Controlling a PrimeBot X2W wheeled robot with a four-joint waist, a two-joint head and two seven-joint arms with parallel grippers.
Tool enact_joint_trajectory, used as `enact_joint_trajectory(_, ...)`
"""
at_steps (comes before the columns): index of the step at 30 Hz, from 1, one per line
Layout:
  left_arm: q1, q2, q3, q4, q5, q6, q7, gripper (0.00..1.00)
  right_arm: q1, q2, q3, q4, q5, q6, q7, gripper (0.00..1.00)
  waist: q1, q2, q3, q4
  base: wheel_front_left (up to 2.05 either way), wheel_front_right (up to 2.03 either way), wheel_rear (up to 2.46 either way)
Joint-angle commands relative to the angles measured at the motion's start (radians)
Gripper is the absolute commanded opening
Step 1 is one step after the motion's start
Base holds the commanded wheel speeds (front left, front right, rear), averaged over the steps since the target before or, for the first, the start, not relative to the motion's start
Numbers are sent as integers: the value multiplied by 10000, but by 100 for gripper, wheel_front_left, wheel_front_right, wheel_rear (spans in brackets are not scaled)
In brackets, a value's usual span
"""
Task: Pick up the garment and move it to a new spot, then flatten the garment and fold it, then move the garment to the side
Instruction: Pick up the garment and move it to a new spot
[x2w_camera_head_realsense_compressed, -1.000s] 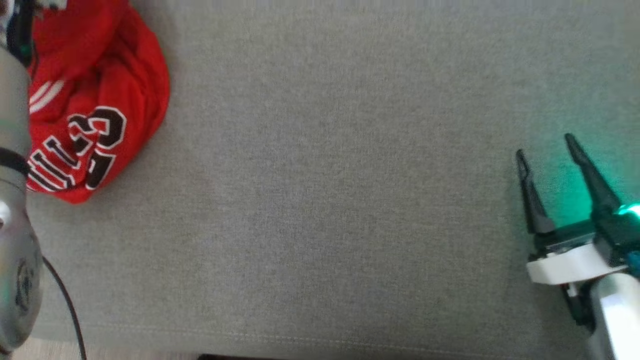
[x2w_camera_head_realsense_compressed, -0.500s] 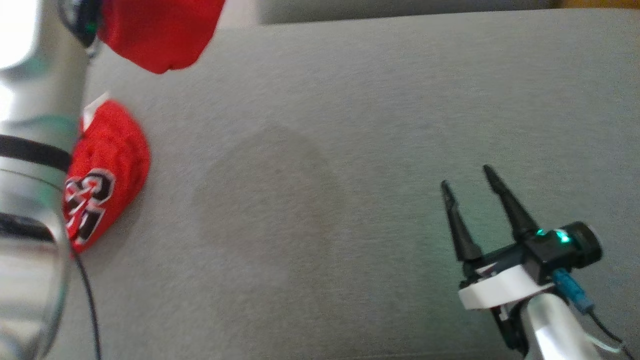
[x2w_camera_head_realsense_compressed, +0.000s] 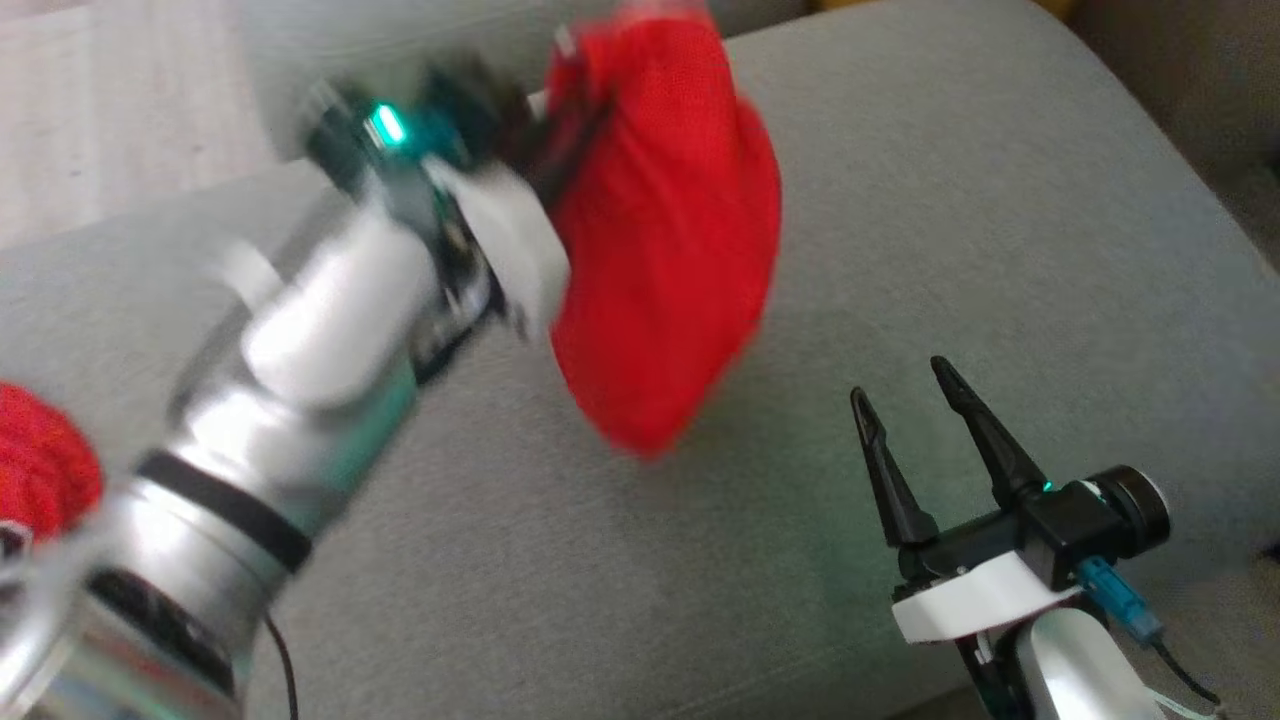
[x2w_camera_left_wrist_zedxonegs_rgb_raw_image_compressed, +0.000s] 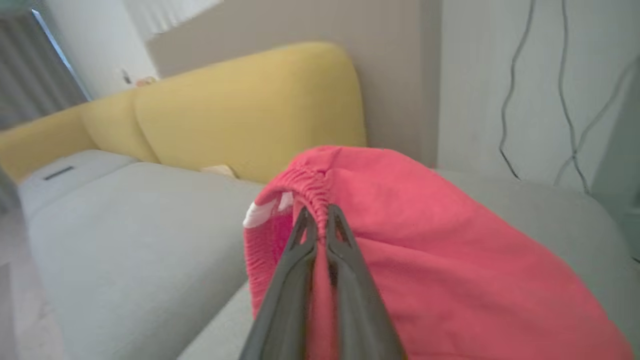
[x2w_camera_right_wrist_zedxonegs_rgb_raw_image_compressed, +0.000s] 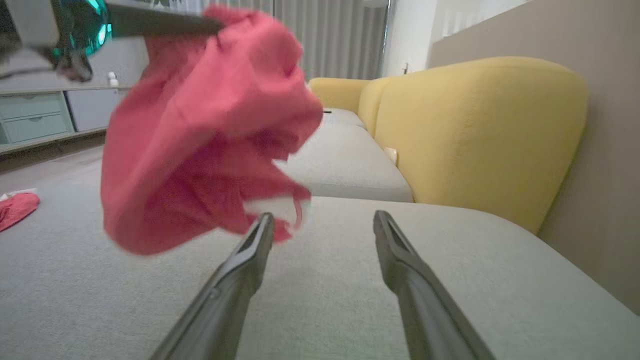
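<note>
grey cushion (x2w_camera_head_realsense_compressed: 600, 580) | yellow backrest (x2w_camera_right_wrist_zedxonegs_rgb_raw_image_compressed: 475, 130) | left claw (x2w_camera_left_wrist_zedxonegs_rgb_raw_image_compressed: 316, 212) pinching red garment (x2w_camera_head_realsense_compressed: 670, 230) aloft | right claw (x2w_camera_head_realsense_compressed: 900, 380) wide, empty

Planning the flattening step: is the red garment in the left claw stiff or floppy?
Probably floppy: the red garment hangs in a loose sack from the left claw, pinched at its ribbed edge. Likely light, since one thin pinch carries it. It would probably land bunched on the grey cushion.
</note>
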Motion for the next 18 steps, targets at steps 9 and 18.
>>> enact_joint_trajectory(9, 2152, -819, -965, 524, 373, 20, -626, 0, -455, 119, -28, -448, 34, 67, -24, 100, 0, -1, 879, -673, 0, 0, 0)
enact_joint_trajectory(18, 4696, -1351, 275, -1000, 1073, 1010, -643, 100, 59, 138, -36, -144, 4, 67, -24, 100, 0, -1, -232, 232, 0, 0, 0)
